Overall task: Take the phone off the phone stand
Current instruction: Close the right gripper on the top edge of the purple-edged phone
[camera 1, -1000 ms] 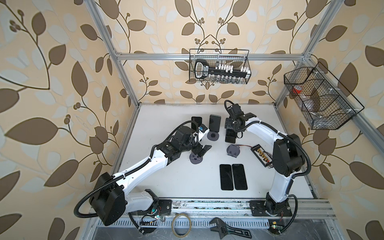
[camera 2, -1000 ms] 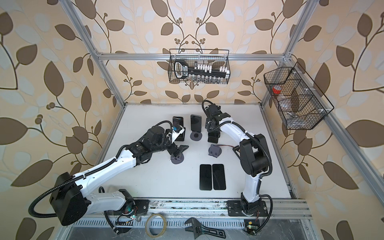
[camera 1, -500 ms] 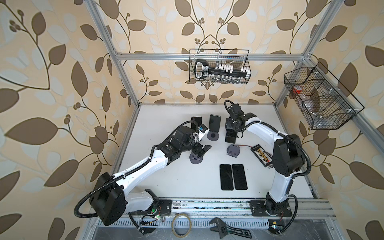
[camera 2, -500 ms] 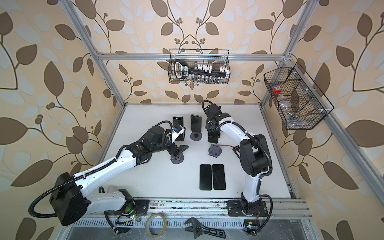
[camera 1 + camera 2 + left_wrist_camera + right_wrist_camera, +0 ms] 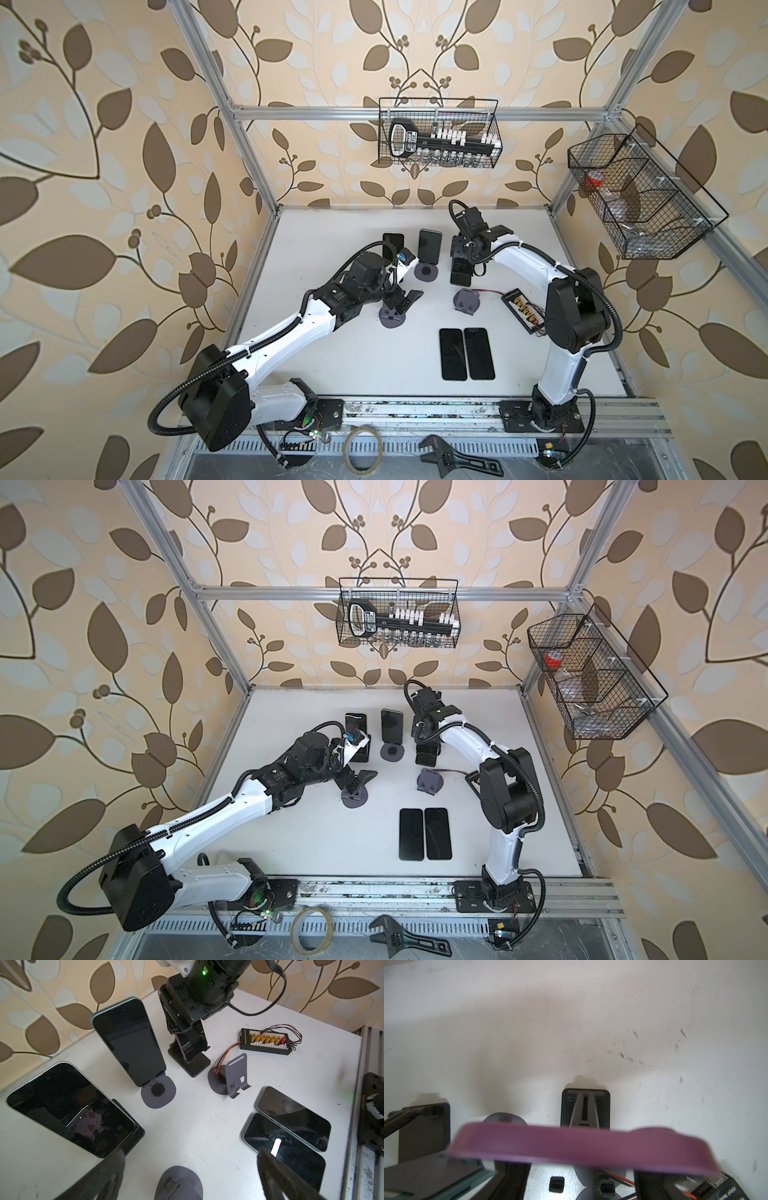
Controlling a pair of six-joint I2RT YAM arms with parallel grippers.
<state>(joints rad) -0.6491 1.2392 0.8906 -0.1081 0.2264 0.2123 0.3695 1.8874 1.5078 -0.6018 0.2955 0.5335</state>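
A purple-cased phone (image 5: 192, 1043) leans on a black phone stand (image 5: 196, 1065) at the back of the table. My right gripper (image 5: 460, 262) comes down over its upper end, one finger on each long side. In the right wrist view the phone's purple edge (image 5: 581, 1147) lies across the jaws, with the stand's base (image 5: 585, 1105) behind it. Whether the fingers (image 5: 510, 1180) press on the case does not show. My left gripper (image 5: 191, 1167) is open just above an empty grey stand (image 5: 178, 1184), holding nothing.
Two other phones (image 5: 393, 245) (image 5: 429, 246) lean on stands left of the purple one. Two phones (image 5: 452, 354) (image 5: 478, 353) lie flat side by side near the front. An empty grey stand (image 5: 466, 301) and a connector board (image 5: 523, 316) lie at the right.
The right jaws have narrowed around the purple phone. Neither arm has visibly shifted, and the left gripper stays wide open.
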